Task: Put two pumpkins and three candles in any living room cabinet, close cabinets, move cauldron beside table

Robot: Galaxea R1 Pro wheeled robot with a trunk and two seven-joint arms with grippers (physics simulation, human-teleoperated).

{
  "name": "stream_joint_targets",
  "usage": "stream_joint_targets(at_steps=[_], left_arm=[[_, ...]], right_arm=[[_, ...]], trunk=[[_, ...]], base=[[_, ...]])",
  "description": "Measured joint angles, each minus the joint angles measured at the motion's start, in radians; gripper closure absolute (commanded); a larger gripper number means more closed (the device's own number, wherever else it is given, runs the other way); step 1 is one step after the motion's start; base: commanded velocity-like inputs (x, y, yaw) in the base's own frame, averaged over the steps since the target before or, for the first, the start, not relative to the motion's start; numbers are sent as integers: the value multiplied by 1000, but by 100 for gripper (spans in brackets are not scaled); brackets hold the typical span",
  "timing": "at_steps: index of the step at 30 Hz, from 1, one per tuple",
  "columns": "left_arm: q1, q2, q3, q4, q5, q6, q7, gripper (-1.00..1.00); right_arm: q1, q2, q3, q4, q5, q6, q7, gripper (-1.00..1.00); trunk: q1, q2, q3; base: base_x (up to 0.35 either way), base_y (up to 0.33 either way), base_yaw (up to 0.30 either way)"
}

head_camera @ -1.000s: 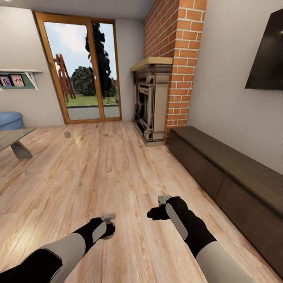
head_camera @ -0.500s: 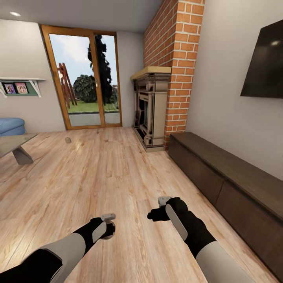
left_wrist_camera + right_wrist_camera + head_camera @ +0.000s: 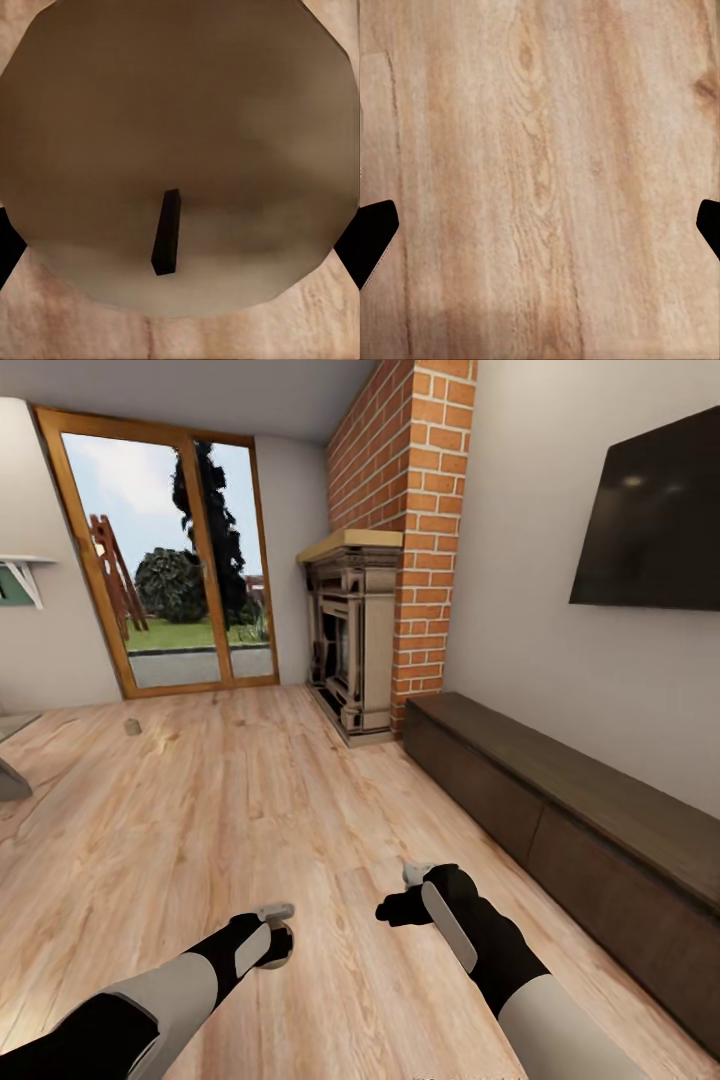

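One candle, short and cream-beige, seen end-on at very close range from the left wrist, dark wick leaning off-centre on its flat top; probably light, stiff and rigid, with waxy sides likely a little slippery; best pinched across the round body at mid-height, firmly but without crushing force, wick left untouched. Clamped, by the look of it, in the left gripper, dark fingers just at either side of the body; in the head view, a small rounded shape tucked at that gripper, low above the wooden floor. Right gripper spread wide and empty, dark fingertips at the far edges of its wrist view, bare planks between them. Second candle, small and upright on the floor, well apart from both arms, near the glass door. Cabinet, long, low and dark brown, along the wall on the right beneath a black television, every front flush and closed; no drawer open yet to receive the held candle.
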Motion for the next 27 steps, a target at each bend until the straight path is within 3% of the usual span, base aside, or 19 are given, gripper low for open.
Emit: stream_joint_targets(at_steps=[11, 22, 27], left_arm=[[0, 0, 0, 0, 0, 1, 0, 100], [0, 0, 0, 0, 1, 2, 0, 100], [0, 0, 1, 0, 2, 2, 0, 100]], right_arm=[[0, 0, 0, 0, 0, 0, 0, -100], [0, 0, 2, 5, 0, -1, 0, -100], [0, 0, 0, 5, 0, -2, 0, -100]], trunk=[[0, 0, 9], [0, 0, 21], [0, 0, 24]], base=[[50, 327, -268], [214, 294, -233], [229, 286, -52]])
